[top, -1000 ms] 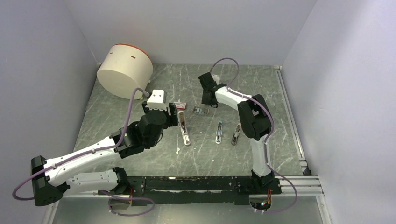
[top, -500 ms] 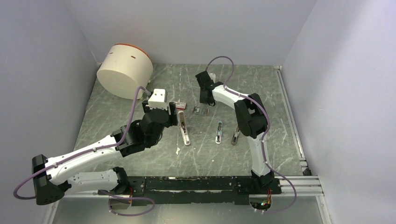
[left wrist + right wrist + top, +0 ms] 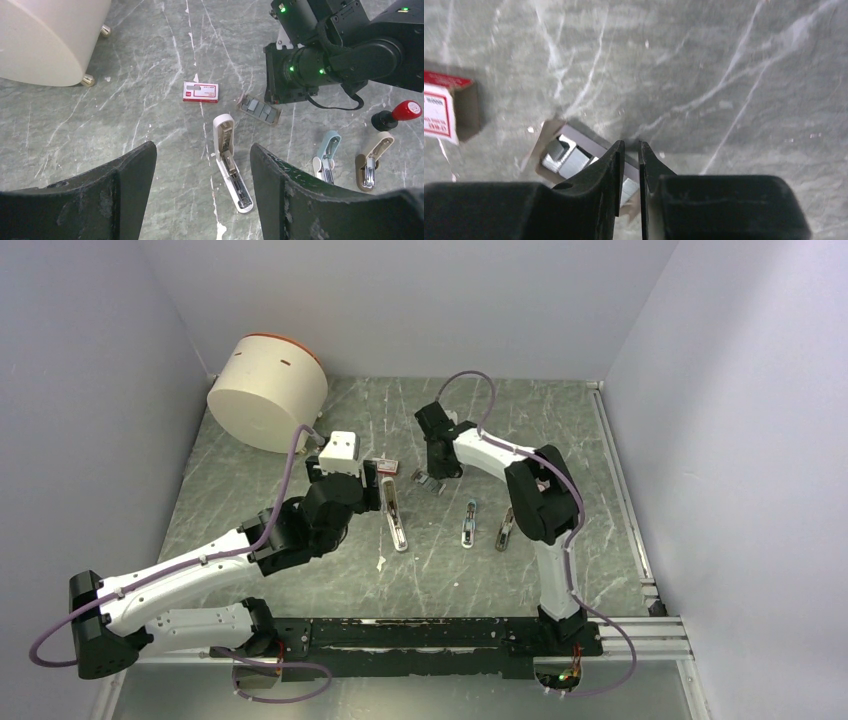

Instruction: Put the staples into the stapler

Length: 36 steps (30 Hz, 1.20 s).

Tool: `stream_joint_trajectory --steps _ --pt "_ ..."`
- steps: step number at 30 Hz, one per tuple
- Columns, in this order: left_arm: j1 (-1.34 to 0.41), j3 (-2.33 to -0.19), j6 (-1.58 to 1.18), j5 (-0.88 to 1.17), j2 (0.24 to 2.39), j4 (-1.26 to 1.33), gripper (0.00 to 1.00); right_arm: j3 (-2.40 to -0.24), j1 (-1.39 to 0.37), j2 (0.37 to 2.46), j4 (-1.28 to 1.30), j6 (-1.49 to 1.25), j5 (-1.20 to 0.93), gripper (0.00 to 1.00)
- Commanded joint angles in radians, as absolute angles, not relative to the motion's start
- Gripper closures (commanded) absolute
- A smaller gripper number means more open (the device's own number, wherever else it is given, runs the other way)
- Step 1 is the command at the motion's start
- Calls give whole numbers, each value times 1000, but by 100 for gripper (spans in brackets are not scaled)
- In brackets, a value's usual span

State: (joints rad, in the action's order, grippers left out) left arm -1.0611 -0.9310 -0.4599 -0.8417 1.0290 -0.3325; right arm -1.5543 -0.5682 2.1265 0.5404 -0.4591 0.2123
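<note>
Two worries: right jaws pressed together at the grey tray (image 3: 584, 140) of strips, maybe pinching nothing and shoving it. Left jaws hang spread over the open stapler (image 3: 231, 167); the red staples (image 3: 200, 92) box lies just beyond it.

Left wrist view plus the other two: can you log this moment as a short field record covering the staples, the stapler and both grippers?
staples: red box, lying flat, label up
open tray: holds silver strips, beside the red box
stapler: white, lying opened out, nothing touching it
left gripper: open, hovering, empty
right gripper: shut, tips at the open tray; whether it pinches anything cannot be told
</note>
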Motion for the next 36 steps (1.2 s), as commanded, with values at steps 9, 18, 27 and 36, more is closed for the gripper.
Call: stream_joint_trajectory --steps 9,18,27,36 --pt "-1052 -950 -469 -849 1011 -340 27 -1501 -581 2007 573 -407 211 73" --pt "-1052 -941 -481 -887 984 -351 26 -1463 -585 1952 503 -249 122 61" --pt "-1052 -931 -492 -915 970 -350 26 -1457 -626 1983 494 -166 42 62" --pt "-1052 -930 -489 -920 983 -355 27 -1476 -640 2021 520 -160 65 69"
